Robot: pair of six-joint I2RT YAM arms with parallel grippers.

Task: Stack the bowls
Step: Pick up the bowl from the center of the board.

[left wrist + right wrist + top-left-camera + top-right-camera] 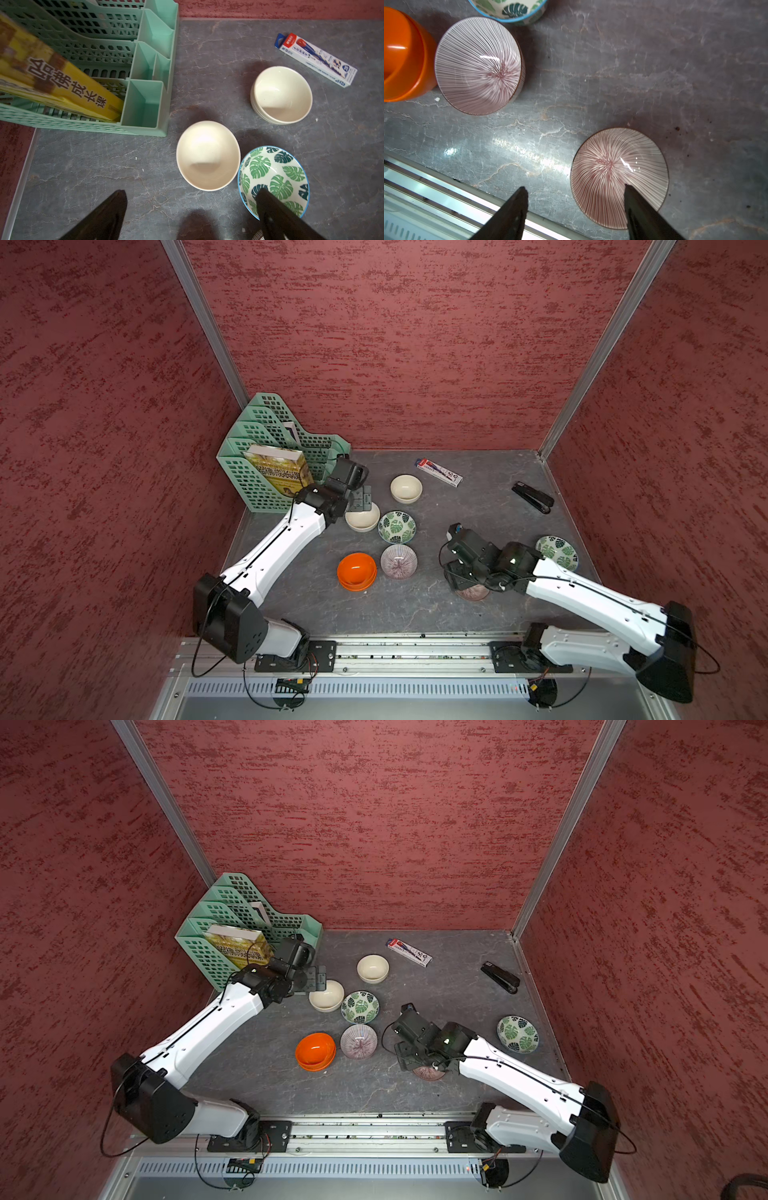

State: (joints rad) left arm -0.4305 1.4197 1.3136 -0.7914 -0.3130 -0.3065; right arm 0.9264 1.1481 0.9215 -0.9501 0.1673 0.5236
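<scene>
2 orange bowls (356, 571) sit nested; 6 other bowls (397, 526) stand upright, unstacked.

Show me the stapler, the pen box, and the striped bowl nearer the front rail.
Black stapler (533, 497): a top view, middle of its body.
Pen box (439, 473): a top view, middle of its printed face.
Striped bowl (609, 166): right wrist view, centre of its inside.

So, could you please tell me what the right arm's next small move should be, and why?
Probably close the right gripper on the rim of the striped bowl below it. Its jaws stand open astride that rim, one finger over the bowl's inside, the other outside. The matching striped bowl sits empty beside the orange stack, ready to take it.
</scene>
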